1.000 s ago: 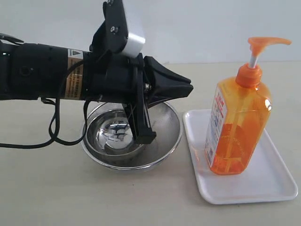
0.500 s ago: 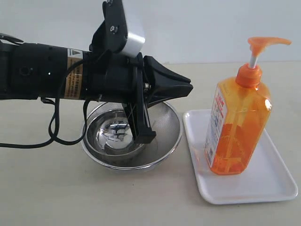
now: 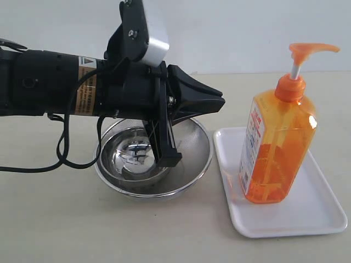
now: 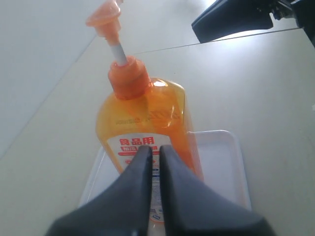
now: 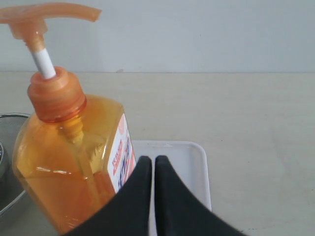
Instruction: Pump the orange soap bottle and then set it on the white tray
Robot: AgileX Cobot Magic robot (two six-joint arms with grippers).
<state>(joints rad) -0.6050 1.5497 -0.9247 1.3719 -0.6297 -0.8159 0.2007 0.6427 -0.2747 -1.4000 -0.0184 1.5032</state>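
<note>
Left gripper [image 3: 221,102] is closed, jaws pressed together with nothing between them. It hangs above the round steel bowl [image 3: 193,147] with its tips pointing toward the orange soap bottle [image 3: 277,153], apart from it. Right gripper [image 5: 150,160] is likewise closed and empty, its tips well away from the bottle. The bottle stands upright on the white tray [image 3: 323,204], toward the tray's bowl-side half, with its base fully inside the rim. The pump head [image 3: 311,49] is raised on its white stem, and no soap is seen in the bowl or on the tray. Assessment: placement appears complete, so the remaining step is judged to be a clean withdrawal of both arms. Recommendation: draw each gripper back along its own axis, away from the bottle, before any sideways swing. The bottle is tall on a narrow base, and a brush against its shoulder or the overhanging spout could tip it or slide it across the smooth tray. The left arm should lift clear of the bowl rim as it goes.
</note>
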